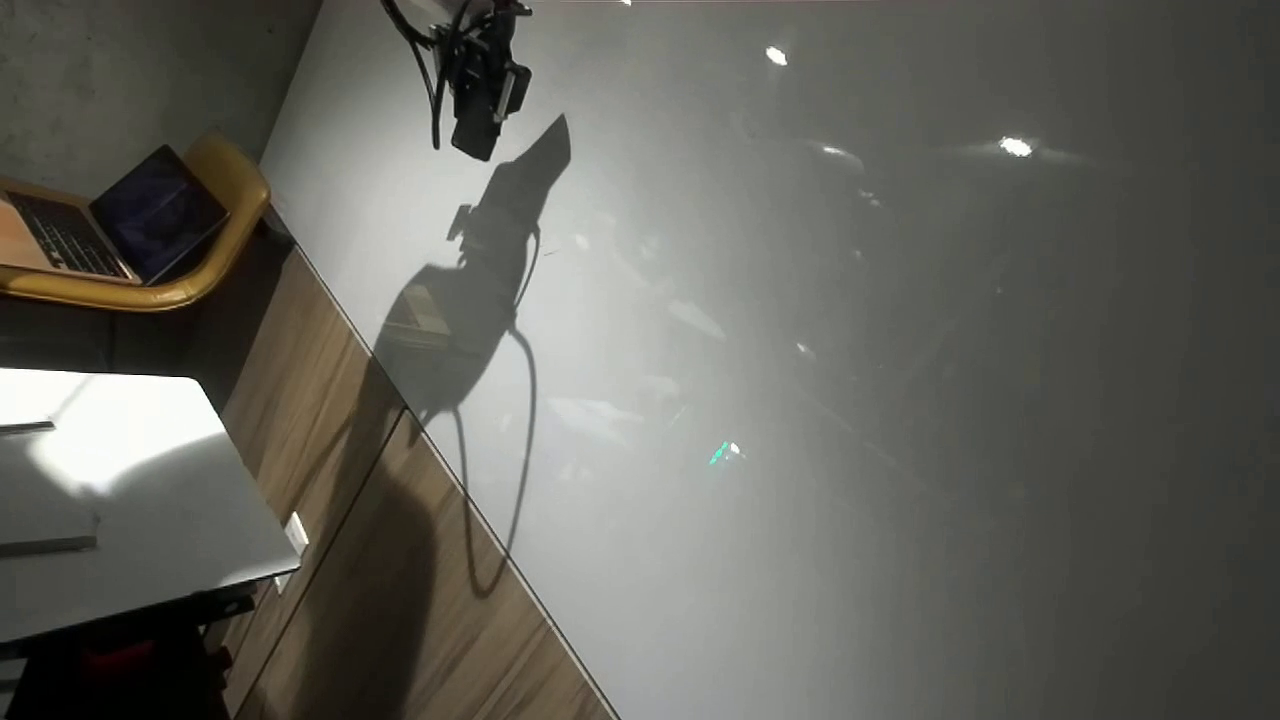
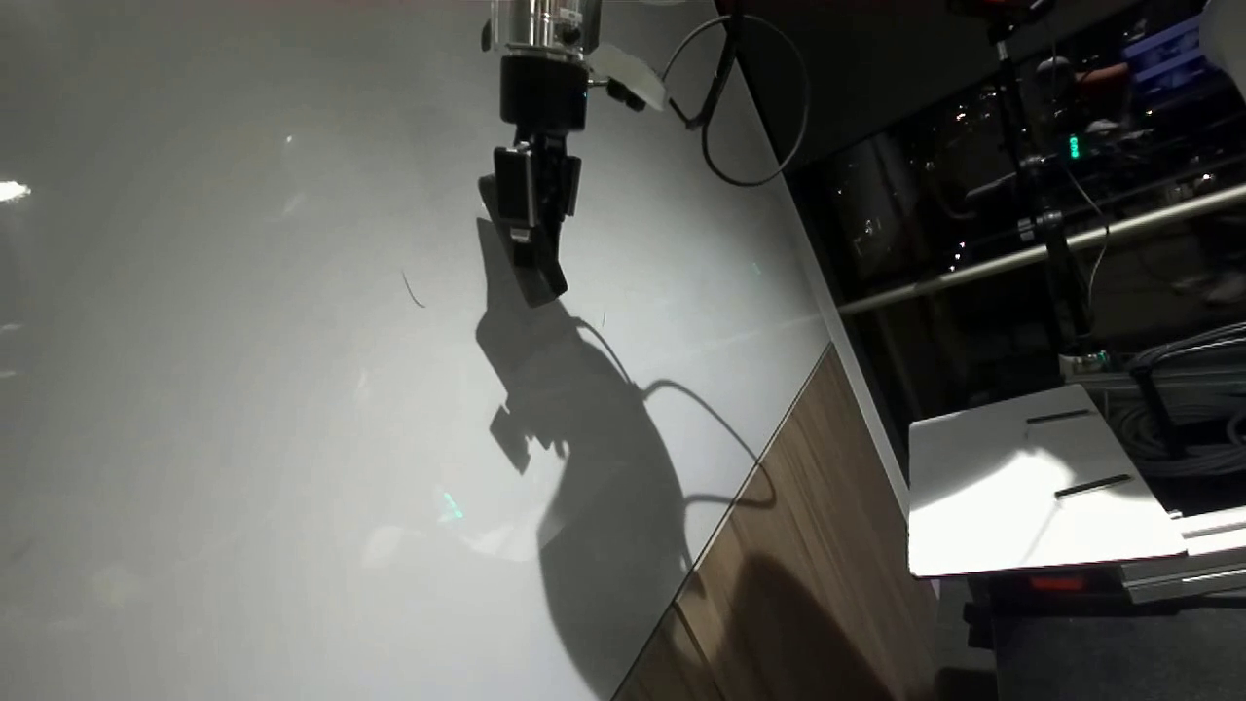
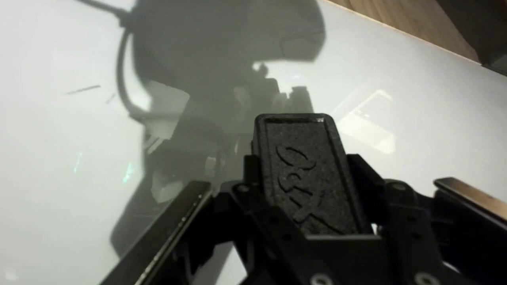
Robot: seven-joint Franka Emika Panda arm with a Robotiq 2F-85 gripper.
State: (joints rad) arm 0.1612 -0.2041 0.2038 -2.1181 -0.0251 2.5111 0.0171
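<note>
My gripper (image 3: 305,172) is shut on a dark grey, rectangular block (image 3: 293,136) with curved lines raised or cut in its face. The fingers press its two long sides, and its upper end is hidden by the gripper. In both exterior views the gripper (image 1: 488,75) (image 2: 538,180) hangs from the top with the block (image 1: 474,138) (image 2: 541,284) pointing down. The block is over a large glossy white surface (image 1: 850,550) (image 2: 243,389). The arm's shadow falls on that surface and looks set apart from the block in an exterior view.
Wood panels (image 1: 500,610) (image 2: 808,545) border the white surface. A white tabletop (image 1: 150,500) (image 2: 1042,477) stands beyond them. A laptop (image 1: 160,215) sits on a yellow chair (image 1: 235,185). A cable (image 2: 806,107) loops beside the arm. Thin dark marks (image 2: 413,290) lie on the surface.
</note>
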